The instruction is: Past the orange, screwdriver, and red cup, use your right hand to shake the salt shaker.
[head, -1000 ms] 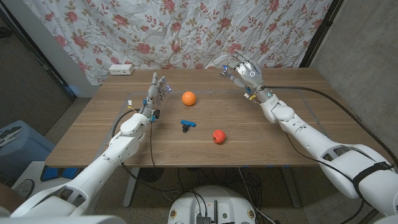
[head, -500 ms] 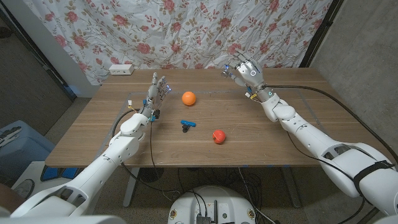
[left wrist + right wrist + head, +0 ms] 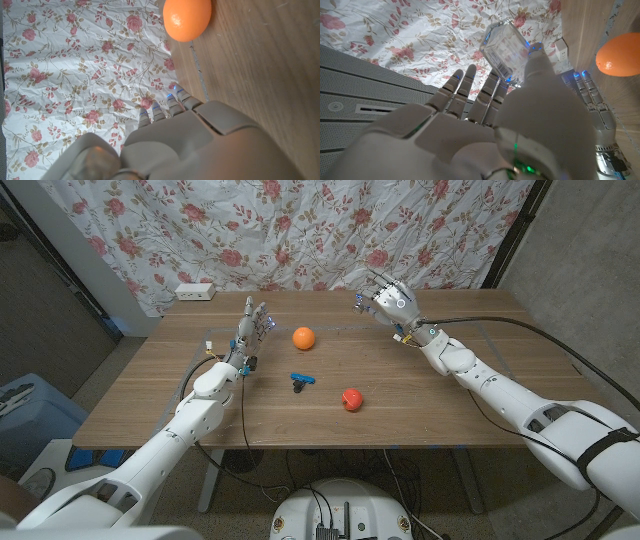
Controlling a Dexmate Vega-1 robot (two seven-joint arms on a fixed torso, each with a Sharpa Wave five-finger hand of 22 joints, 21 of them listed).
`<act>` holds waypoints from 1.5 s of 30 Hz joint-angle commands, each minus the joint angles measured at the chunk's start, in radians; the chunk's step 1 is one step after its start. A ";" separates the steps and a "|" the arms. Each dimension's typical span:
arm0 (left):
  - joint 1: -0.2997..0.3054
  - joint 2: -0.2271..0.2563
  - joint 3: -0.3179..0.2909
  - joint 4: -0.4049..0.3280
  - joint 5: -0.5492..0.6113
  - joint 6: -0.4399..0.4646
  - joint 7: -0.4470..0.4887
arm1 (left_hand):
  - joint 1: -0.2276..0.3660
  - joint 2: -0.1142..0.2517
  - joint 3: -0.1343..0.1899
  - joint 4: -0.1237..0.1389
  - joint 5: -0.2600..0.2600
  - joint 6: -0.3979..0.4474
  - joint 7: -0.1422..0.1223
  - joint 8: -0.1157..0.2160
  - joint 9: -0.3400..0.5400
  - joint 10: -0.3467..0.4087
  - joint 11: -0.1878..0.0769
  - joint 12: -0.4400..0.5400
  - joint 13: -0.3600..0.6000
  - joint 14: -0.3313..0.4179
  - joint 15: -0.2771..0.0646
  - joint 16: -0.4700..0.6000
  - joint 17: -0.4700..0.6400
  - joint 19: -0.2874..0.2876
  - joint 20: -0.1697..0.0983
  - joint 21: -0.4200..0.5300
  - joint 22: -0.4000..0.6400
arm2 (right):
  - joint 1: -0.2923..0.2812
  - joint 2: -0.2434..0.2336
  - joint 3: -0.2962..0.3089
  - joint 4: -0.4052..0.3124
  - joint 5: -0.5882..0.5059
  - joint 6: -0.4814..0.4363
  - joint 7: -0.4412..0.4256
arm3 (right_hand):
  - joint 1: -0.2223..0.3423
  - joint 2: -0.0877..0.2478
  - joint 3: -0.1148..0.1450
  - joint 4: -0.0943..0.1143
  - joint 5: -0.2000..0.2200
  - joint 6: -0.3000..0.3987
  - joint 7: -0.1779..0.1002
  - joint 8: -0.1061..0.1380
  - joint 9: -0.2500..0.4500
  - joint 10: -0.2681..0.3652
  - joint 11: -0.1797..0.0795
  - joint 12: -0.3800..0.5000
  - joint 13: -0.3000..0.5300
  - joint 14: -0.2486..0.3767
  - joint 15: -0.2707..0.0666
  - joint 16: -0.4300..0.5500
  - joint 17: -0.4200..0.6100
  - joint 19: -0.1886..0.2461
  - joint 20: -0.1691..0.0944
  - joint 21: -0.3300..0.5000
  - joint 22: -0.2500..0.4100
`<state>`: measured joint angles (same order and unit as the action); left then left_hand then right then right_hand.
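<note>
My right hand (image 3: pixel 388 300) is raised above the table's far right part and holds a clear glass salt shaker (image 3: pixel 505 47) between thumb and fingers; the shaker (image 3: pixel 361 300) sticks out at the hand's left side. An orange (image 3: pixel 303 337) lies on the wooden table (image 3: pixel 400 415) left of that hand, and it shows too in the wrist views (image 3: pixel 187 17) (image 3: pixel 620 54). A blue-handled screwdriver (image 3: pixel 301 381) and a red cup (image 3: pixel 350 399) lie nearer to me. My left hand (image 3: pixel 250 330) stands upright, fingers apart and holding nothing, left of the orange.
A white power strip (image 3: pixel 195 291) sits at the table's far left corner. A floral curtain (image 3: pixel 300 230) hangs right behind the far edge. A black cable (image 3: pixel 480 323) runs over the table's right side. A blue bin (image 3: pixel 25 415) stands on the floor to the left.
My right hand has shifted slightly left and tilted with the salt shaker in it. The left hand and the objects on the table have not moved.
</note>
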<state>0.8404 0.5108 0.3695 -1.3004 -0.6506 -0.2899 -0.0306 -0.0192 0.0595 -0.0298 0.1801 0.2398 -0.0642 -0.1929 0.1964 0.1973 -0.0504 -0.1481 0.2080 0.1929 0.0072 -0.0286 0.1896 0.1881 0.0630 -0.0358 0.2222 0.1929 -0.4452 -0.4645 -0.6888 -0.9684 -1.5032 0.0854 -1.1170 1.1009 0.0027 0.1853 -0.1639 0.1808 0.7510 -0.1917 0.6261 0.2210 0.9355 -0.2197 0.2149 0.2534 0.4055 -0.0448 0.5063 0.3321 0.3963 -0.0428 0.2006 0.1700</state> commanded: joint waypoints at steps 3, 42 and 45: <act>0.000 0.000 0.000 0.000 0.000 0.000 0.000 | 0.000 0.101 -0.002 0.006 0.008 0.003 -0.007 0.005 0.006 0.000 -0.006 0.004 0.004 0.000 -0.105 0.005 0.006 0.004 -0.024 0.005 0.005 | 0.019 -0.037 -0.085 -0.009 0.002 -0.015 0.000 | 0.083 0.066 0.003 0.002 0.000 0.054 -0.031 0.014 0.013 -0.008 -0.002 -0.001 0.005 0.006 -0.147 0.007 0.005 0.011 -0.011 0.003 0.005; 0.000 -0.001 0.000 0.001 0.000 0.000 0.000 | 0.000 0.101 -0.002 0.006 0.007 0.002 -0.007 0.004 0.006 0.000 -0.007 0.004 0.004 0.000 -0.105 0.005 0.006 0.004 -0.024 0.005 0.005 | -0.045 -0.042 -0.043 -0.040 0.001 0.043 0.000 | 0.100 0.074 0.007 0.003 0.008 0.051 -0.031 0.003 0.001 -0.030 -0.003 -0.004 0.008 -0.006 -0.150 0.009 0.006 0.011 -0.016 0.003 0.006; 0.000 -0.001 0.000 0.001 0.000 0.000 0.000 | 0.000 0.101 -0.002 0.006 0.007 0.002 -0.007 0.004 0.006 -0.001 -0.009 0.004 0.004 0.000 -0.105 0.005 0.006 0.004 -0.024 0.005 0.005 | -0.041 -0.038 -0.035 -0.040 0.001 0.040 0.000 | 0.101 0.074 0.007 0.003 0.008 0.052 -0.031 0.003 0.001 -0.030 -0.003 -0.004 0.009 -0.007 -0.150 0.009 0.006 0.011 -0.017 0.003 0.006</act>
<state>0.8401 0.5103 0.3696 -1.2996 -0.6505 -0.2901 -0.0308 -0.0192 0.0595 -0.0298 0.1801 0.2398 -0.0642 -0.1929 0.1964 0.1973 -0.0504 -0.1481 0.2081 0.1929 0.0072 -0.0286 0.1896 0.1881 0.0630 -0.0358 0.2222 0.1929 -0.5000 -0.5110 -0.7407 -1.0233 -1.5039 0.1272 -1.1169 1.1488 0.0101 0.1850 -0.1642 0.1832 0.7545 -0.1881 0.6247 0.2156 0.9086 -0.2251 0.2117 0.2577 0.4056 -0.0447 0.5107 0.3368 0.3998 -0.0464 0.2006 0.1748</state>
